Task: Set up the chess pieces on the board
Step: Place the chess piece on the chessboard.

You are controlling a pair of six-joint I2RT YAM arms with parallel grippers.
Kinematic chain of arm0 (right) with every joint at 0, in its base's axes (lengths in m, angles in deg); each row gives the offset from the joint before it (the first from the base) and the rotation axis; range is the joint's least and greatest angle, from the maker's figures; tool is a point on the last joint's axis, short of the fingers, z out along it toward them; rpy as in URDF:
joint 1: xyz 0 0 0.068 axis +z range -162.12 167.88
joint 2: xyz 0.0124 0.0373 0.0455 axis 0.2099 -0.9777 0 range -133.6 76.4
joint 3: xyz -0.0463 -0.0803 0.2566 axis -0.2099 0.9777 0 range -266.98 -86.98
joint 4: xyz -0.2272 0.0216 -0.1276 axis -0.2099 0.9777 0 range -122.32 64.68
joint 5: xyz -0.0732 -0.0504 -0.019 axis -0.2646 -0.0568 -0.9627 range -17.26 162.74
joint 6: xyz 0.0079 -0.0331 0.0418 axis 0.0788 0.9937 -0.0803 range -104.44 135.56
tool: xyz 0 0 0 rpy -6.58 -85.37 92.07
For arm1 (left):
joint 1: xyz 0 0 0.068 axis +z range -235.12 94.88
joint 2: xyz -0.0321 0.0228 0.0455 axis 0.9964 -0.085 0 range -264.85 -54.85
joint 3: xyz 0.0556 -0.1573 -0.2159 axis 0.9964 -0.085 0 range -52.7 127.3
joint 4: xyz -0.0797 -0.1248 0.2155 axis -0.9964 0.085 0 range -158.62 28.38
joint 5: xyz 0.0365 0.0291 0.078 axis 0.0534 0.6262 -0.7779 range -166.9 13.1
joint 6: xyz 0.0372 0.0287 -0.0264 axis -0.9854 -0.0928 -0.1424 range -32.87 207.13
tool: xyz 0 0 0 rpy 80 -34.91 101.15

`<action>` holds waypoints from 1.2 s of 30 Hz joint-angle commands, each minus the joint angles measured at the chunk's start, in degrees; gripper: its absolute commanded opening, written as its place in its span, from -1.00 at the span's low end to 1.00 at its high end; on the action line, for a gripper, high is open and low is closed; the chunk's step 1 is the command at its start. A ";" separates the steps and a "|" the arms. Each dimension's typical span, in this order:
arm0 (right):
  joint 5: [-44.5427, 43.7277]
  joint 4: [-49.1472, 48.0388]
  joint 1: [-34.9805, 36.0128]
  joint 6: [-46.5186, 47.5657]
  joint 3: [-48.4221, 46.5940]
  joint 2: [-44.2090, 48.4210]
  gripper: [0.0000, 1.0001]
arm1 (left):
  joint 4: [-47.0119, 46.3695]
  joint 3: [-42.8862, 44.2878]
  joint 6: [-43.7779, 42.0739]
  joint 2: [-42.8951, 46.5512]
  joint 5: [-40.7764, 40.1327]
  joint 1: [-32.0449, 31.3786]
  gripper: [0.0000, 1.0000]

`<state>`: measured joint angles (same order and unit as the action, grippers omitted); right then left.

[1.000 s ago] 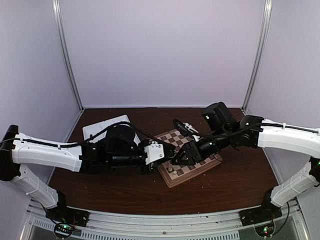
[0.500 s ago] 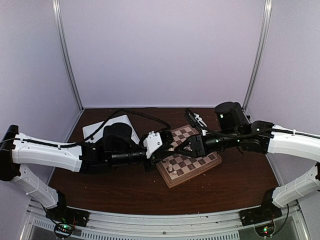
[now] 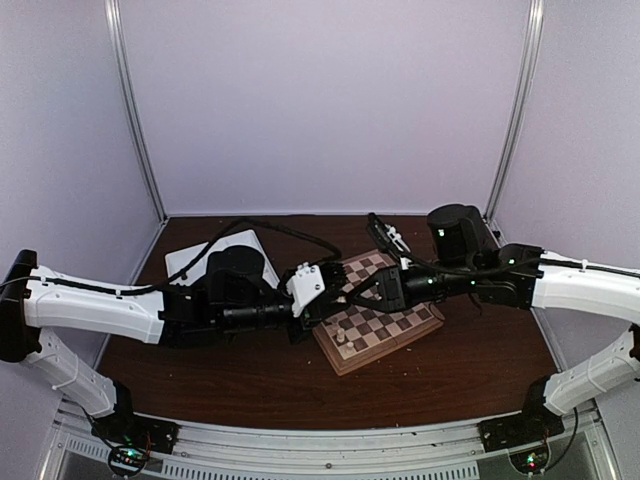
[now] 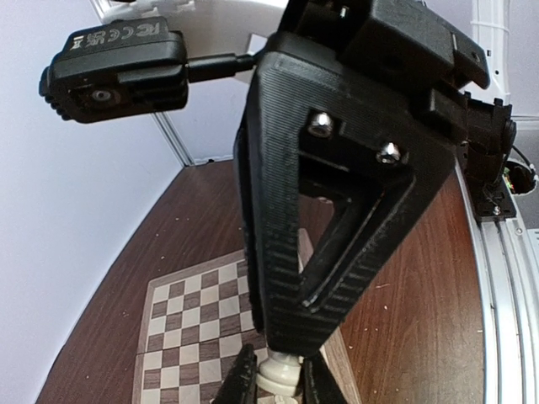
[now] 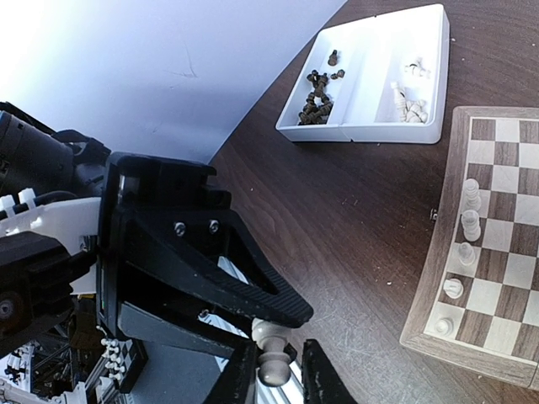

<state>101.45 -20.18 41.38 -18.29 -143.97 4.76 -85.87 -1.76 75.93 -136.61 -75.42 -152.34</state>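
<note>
The brown table (image 3: 250,380) is the biggest thing here. Two long white arms reach in over it, the left arm (image 3: 100,308) from one side and the right arm (image 3: 580,285) from the other. They meet in the middle, up in the air over the left part of the board (image 3: 350,362). The board lies on the table, turned a bit. A white tray (image 5: 370,130) sits on the table beside the board, on its left.

The left pincer (image 4: 276,379) is almost closed, and it has a small cream piece (image 5: 271,358) between its two fingers. The right pincer (image 5: 274,370) is almost closed too, with its fingers on both sides of the same cream piece. The left pincer holds this one piece, and the right is still closing on it, tip to tip.

Five more cream pieces (image 5: 466,252) stand in a row along one edge of the board. The tray has a pile of dark pieces (image 5: 318,97) in one part and loose cream pieces (image 5: 408,101) in the next part.
</note>
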 commanded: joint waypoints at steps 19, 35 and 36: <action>-15.86 21.38 0.03 12.26 -15.27 -8.28 -1.00 | 6.69 -3.01 16.14 7.21 -12.40 0.70 0.12; -32.45 45.16 -0.04 22.93 -37.09 -31.16 -0.97 | 29.59 -7.08 35.28 23.21 -20.15 9.28 0.42; -32.93 45.36 -0.03 23.09 -37.08 -31.75 -0.97 | 30.81 -6.95 36.29 23.71 -21.03 9.30 0.48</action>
<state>74.79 18.40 41.46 2.39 -179.01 -25.40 -60.54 -8.80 107.75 -115.17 -93.70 -143.53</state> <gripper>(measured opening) 0.088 0.701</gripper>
